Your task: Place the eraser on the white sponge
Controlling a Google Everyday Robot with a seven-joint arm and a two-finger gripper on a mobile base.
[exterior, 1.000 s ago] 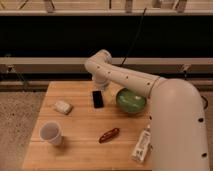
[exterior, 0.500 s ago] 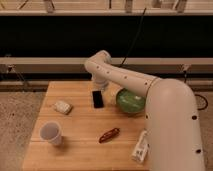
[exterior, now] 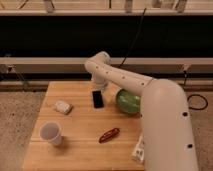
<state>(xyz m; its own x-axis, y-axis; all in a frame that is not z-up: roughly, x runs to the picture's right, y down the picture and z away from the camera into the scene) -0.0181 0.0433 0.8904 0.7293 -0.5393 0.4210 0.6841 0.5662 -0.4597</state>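
Observation:
The eraser (exterior: 97, 99) is a flat black slab lying on the wooden table (exterior: 80, 125) near its back middle. The white sponge (exterior: 63, 106) lies to its left, apart from it, near the table's left side. My gripper (exterior: 99, 88) hangs from the white arm just above the far end of the eraser; the arm hides most of it.
A white paper cup (exterior: 51, 133) stands at the front left. A reddish-brown elongated object (exterior: 109, 134) lies at the front middle. A green bowl (exterior: 128, 101) sits to the right of the eraser, partly behind the arm. A white bottle (exterior: 138, 149) lies at the front right edge.

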